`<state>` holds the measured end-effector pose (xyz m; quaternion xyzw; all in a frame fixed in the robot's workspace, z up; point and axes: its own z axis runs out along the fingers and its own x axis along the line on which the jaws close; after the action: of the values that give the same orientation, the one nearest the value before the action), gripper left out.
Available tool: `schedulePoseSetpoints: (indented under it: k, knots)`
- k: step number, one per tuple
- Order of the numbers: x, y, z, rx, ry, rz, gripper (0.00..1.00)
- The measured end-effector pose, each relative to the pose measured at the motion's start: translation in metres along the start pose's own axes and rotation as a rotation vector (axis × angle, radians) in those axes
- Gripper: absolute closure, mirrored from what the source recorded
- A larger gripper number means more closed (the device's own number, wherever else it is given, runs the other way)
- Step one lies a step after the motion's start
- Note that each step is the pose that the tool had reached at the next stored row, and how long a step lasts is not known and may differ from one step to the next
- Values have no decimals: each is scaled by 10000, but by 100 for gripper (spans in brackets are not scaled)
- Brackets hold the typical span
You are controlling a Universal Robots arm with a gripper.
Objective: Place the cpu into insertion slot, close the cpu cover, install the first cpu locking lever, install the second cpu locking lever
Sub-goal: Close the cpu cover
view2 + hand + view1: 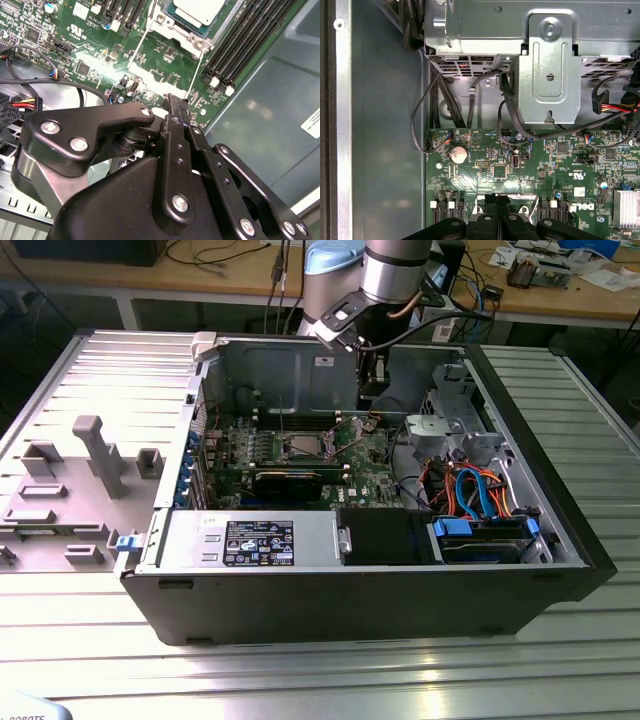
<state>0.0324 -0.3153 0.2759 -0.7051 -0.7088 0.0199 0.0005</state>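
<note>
Cpu, a small flat square chip with a dull silver metal top (197, 7), was already seated in its socket on the board, so I judged the first step done.

Working down from the biggest thing: the black open-sided computer case (350, 590) lay on the ribbed metal table (320, 680), and the green circuit board (375, 458) sat flat inside it. The arm reached down into the case from the far side in the exterior view. Its black gripper (371, 416) hung over the board, just beside the socket toward the exterior view's right.

In both wrist views the black fingers (490, 201) were pressed together with nothing between them, so I read the hand as closed and empty. Its tip (173, 102) sat low over bare board, a little short of the socket.

The insertion slot, a small square socket with a silver metal rim (288, 446), held the chip. The cpu cover, a thin silver metal frame with a square window (200, 36), still stood open, tilted up toward the gripper, so I took the second step as not yet done.

The two thin silver strips running from the socket toward the gripper were the side arms of the open cover. I could not tell whether either lever was hooked down, and I counted both lever steps as open.
</note>
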Motion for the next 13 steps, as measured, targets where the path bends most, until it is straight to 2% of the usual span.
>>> schedulePoseSetpoints:
  k: [9,10,11,12,13]
  knots:
    - [0,1,0,0,0,0,89]
    - [-1,20,2,1,1,-3,89]
    - [-1,78,16,9,1,-3,89]
    - [-5,101,41,11,0,-4,89]
    - [-50,114,88,11,0,-3,89]
